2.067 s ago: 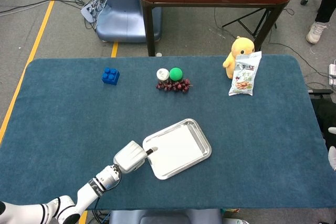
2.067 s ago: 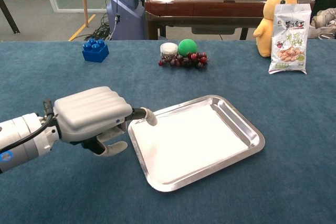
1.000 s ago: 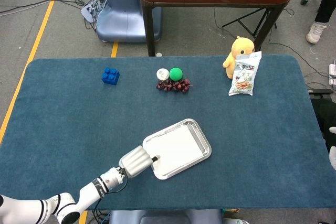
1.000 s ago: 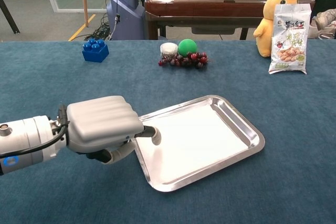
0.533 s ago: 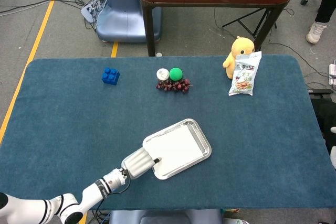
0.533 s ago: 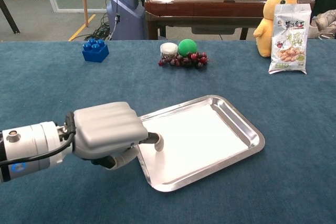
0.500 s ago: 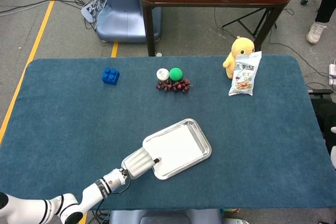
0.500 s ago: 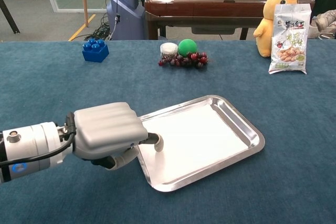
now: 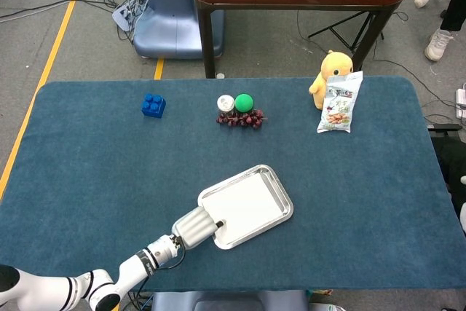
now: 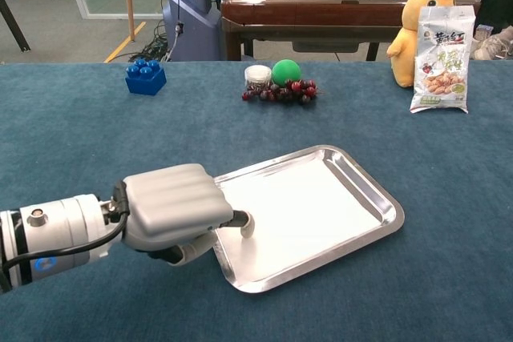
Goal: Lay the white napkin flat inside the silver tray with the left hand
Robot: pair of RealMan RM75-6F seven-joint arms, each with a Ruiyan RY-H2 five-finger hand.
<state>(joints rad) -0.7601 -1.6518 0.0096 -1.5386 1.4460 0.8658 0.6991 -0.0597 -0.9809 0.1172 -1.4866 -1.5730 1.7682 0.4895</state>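
White napkin [image 10: 300,206]: lies flat inside the silver tray [image 10: 381,198], covering nearly the whole floor of it, edges close to the raised rim on all sides. Silver tray: rectangular with rounded corners, set at an angle on the blue table cover [image 10: 96,134], near the front edge of the table in the head view [image 9: 284,205]. Left hand [image 10: 172,207]: at the tray's near-left corner, back of the hand upward, fingers curled in; one fingertip [image 10: 246,226] reaches over the rim and rests on the napkin; whether anything is pinched beneath the hand cannot be told, the palm side being hidden in both views. The same hand in the head view [image 9: 194,227] sits at the tray's lower-left corner, forearm running off toward the bottom left. Right hand: not seen in either view. Blue toy brick [image 10: 146,77]: far left of the cover, well apart from the tray. Small white cup [image 10: 257,76], green ball [image 10: 285,71] and bunch of dark red grapes [image 10: 280,91]: clustered together at the far middle. Yellow plush toy [image 10: 418,14] with a snack bag [image 10: 440,58] standing in front of it: far right. Wooden table [image 10: 321,2]: behind the covered table.
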